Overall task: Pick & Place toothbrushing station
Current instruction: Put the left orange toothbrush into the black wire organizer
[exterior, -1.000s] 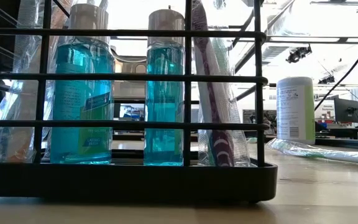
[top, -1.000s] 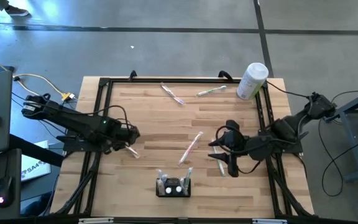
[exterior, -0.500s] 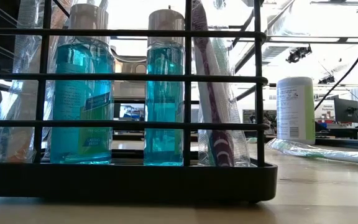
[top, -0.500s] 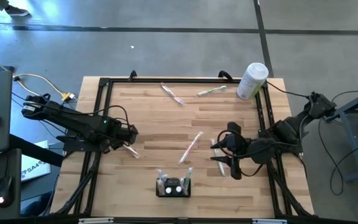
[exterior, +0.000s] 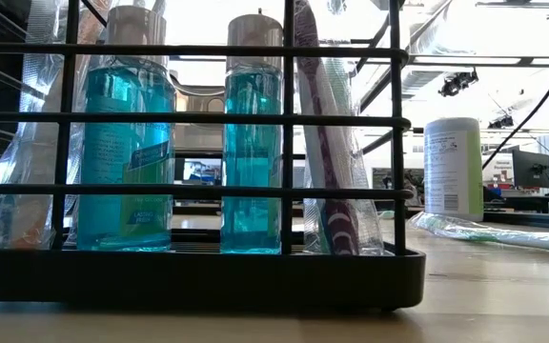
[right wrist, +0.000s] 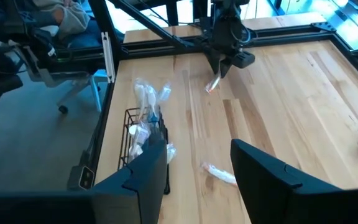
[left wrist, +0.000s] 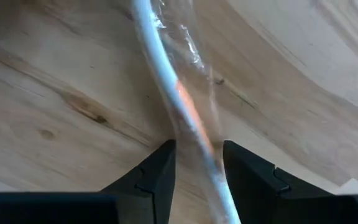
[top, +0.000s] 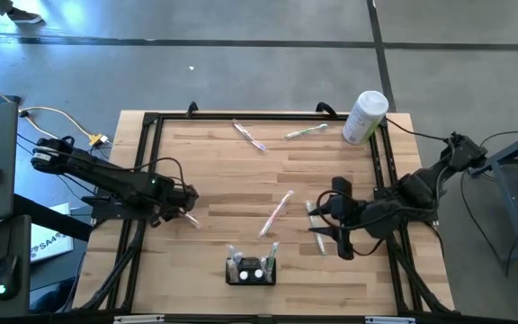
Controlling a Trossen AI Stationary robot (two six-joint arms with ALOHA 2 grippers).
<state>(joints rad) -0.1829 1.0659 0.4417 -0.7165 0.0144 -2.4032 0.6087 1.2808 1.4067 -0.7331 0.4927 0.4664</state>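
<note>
Since a second ago, your right tool (top: 325,230) has slid a little toward its own side of the desk (top: 223,162), and the left tool (top: 190,216) has pulled back slightly.

The toothbrushing station (top: 251,268), a black wire rack, stands at the near middle edge of the desk, holding 2 blue bottles (exterior: 253,143) and wrapped toothbrushes.

Your right tool hovers beside the station, on its right, with its fingers (right wrist: 148,171) partly spread and nothing between them. A wrapped toothbrush (top: 318,236) lies on the desk just under it.

Your left tool sits low at the left middle of the desk, its fingers (left wrist: 160,174) partly open, astride a wrapped toothbrush with an orange handle (left wrist: 185,106).

Another wrapped toothbrush (top: 276,213) lies mid-desk, 2 more (top: 249,135) near the far edge, and a white canister (top: 364,117) at the far right corner.
</note>
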